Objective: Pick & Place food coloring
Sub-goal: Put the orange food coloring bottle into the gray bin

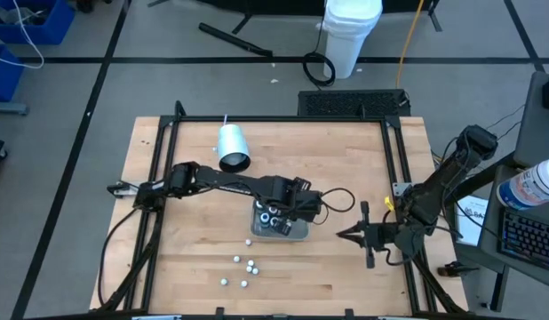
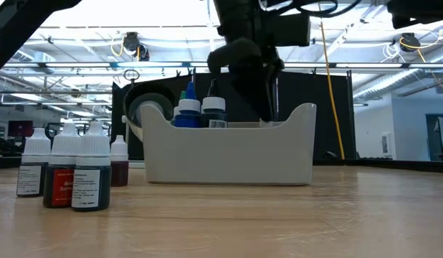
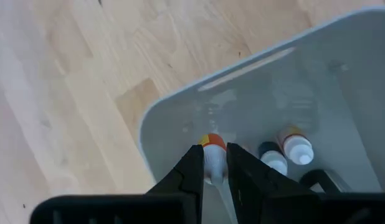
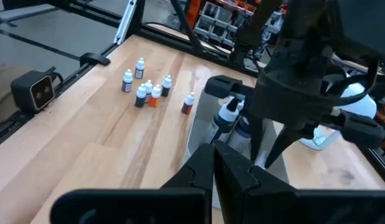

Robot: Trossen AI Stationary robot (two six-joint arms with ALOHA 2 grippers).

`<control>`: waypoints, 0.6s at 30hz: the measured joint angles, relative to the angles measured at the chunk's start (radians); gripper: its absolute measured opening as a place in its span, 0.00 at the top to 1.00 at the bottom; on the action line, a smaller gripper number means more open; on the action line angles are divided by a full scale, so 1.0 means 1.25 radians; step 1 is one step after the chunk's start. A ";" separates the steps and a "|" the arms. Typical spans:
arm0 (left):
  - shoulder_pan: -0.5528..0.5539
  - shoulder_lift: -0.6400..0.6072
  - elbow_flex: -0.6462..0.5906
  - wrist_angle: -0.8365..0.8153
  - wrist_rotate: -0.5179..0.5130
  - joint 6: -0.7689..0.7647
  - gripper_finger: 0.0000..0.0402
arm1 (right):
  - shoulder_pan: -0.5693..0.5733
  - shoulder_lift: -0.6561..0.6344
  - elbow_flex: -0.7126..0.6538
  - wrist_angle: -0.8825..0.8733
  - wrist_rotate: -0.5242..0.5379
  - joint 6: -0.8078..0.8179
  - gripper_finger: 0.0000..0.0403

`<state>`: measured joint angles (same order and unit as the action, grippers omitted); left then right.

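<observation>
Left wrist view shows us the left gripper (image 3: 214, 167) part open over an orange-collared food coloring bottle (image 3: 212, 154) inside the tray (image 3: 180, 109), beside two more bottles (image 3: 286, 149). We see the right gripper (image 1: 344, 235) closed, empty, near the tray.

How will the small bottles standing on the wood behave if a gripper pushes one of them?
The loose food coloring bottles are tall and narrow, so a push near the cap would probably tip one over. They stand close together, so one falling may knock its neighbours. The round body suggests it could then roll on the smooth table.
</observation>
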<state>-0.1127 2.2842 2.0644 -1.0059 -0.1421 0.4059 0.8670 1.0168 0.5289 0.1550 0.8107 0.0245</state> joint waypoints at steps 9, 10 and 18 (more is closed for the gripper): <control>0.002 0.001 0.000 0.018 0.024 0.006 0.87 | 0.005 0.000 0.000 -0.002 0.000 -0.008 0.99; 0.004 0.001 0.000 0.022 0.027 0.006 0.87 | 0.005 0.000 0.000 -0.003 0.000 -0.008 0.99; 0.018 0.037 -0.001 0.035 0.043 0.004 0.87 | 0.005 0.000 0.000 0.000 0.000 -0.001 0.99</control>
<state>-0.0896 2.3307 2.0628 -0.9620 -0.0882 0.4105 0.8726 1.0168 0.5289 0.1547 0.8108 0.0238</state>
